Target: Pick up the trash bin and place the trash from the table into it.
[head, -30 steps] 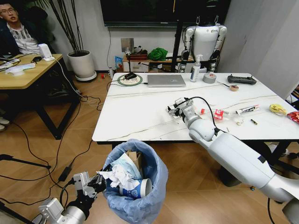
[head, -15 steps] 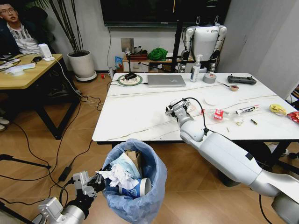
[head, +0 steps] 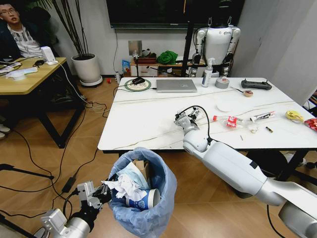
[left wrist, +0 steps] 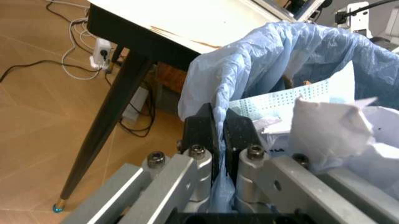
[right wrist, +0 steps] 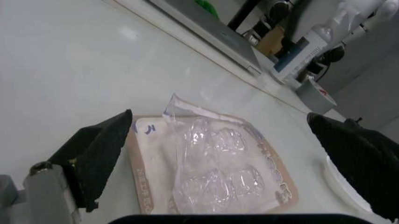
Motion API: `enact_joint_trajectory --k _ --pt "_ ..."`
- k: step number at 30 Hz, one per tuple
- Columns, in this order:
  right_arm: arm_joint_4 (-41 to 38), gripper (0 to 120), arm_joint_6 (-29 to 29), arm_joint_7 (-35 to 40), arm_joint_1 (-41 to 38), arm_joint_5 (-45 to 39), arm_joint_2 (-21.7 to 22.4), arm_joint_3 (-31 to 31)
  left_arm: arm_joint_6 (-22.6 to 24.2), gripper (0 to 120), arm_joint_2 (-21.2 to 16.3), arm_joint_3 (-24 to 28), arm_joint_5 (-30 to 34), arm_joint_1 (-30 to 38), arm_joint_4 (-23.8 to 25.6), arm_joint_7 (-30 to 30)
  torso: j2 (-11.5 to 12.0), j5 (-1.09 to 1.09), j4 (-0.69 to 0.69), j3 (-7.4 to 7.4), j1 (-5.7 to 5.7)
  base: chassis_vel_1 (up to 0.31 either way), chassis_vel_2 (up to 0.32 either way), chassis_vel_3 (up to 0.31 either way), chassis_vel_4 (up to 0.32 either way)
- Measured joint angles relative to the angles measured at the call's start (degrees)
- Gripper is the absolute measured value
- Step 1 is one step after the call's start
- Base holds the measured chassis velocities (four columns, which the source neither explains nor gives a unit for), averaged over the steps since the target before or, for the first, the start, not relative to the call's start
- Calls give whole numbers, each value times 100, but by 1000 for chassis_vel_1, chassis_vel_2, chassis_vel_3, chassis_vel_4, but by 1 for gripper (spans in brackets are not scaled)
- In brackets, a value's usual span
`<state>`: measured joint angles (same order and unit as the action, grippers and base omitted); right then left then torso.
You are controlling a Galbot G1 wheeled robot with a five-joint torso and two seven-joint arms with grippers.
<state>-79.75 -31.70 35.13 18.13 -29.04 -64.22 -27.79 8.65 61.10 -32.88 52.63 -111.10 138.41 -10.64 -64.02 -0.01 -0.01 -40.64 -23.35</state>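
Observation:
The trash bin (head: 148,208), lined with a light-blue bag, stands on the floor in front of the table (head: 143,124). Inside it are crumpled tissues (head: 123,188), a paper cup (head: 144,199) and cardboard. My left gripper (head: 102,194) is shut on the bag's rim (left wrist: 218,116) at the bin's left side. Over the table's middle, my right gripper (head: 186,118) is open, its fingers (right wrist: 100,149) spread wide around a clear blister-pack wrapper (right wrist: 215,175) lying flat. To its right lie a red-capped bottle (head: 227,120), a tissue (head: 253,128) and small wrappers (head: 262,116).
A laptop (head: 176,85), spray bottle (head: 207,74), tape roll (head: 222,83) and black controller (head: 256,85) sit along the table's far edge. Another robot (head: 217,42) stands behind it. A wooden desk (head: 29,74), a potted plant (head: 87,68) and floor cables are to the left.
My right gripper has moved only slightly and now sits over the blister pack. The left gripper and the bin have not moved.

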Motion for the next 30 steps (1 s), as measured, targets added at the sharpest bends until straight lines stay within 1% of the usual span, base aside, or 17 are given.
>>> enact_joint_trajectory --k 11,16,17,18,19,20,21,23,24,26,27,28,30 --pt "207 100 -318 431 -69 -80 -205 -104 0 0 -3 -10 23 11 -4 -1 -1 1 0 0 0 0 0 0 0" --pt "269 100 -318 409 -114 -156 -240 -106 -2 0 -1 -18 30 6 -4 -1 -1 1 0 0 0 0 0 0 0" --pt "295 96 -271 350 -126 -159 -240 -104 -2 0 -1 -18 30 6 -4 -1 -1 1 0 0 0 0 0 0 0" --pt "295 96 -271 350 -126 -159 -240 -104 -2 0 -1 -18 30 6 -4 -1 -1 1 0 0 0 0 0 0 0" --pt "310 92 -219 282 -139 -158 -228 -102 -2 0 0 -18 30 5 -4 -1 -1 2 0 0 0 0 0 0 0" --pt "315 90 -192 241 -148 -158 -214 -98 -3 0 0 -18 31 5 -4 -1 -1 2 0 0 0 0 0 0 0" --pt "319 84 -173 214 -157 -161 -198 -87 -3 0 0 -18 32 5 -4 -1 -1 1 0 0 0 0 0 0 0" --pt "321 81 -164 205 -157 -167 -188 -75 -4 0 0 -18 32 7 -4 0 -1 1 0 0 0 0 0 0 0" --pt "322 75 -159 200 -157 -177 -179 -69 -4 0 0 -18 33 8 -4 0 -1 2 -1 0 0 0 0 0 0" --pt "322 73 -158 198 -157 -181 -174 -67 -5 0 0 -18 33 9 -4 -1 -1 2 -1 0 0 0 0 0 0" --pt "323 65 -158 198 -155 -187 -165 -63 -5 0 0 -16 33 9 -4 0 -1 2 0 0 0 0 0 0 0" --pt "323 62 -158 198 -151 -190 -158 -61 -5 0 0 -13 33 10 -4 -1 -1 1 0 0 0 0 0 0 0" --pt "323 52 -160 197 -127 -199 -141 -60 -5 0 1 -10 34 13 -4 0 -1 2 0 0 0 0 0 0 0"
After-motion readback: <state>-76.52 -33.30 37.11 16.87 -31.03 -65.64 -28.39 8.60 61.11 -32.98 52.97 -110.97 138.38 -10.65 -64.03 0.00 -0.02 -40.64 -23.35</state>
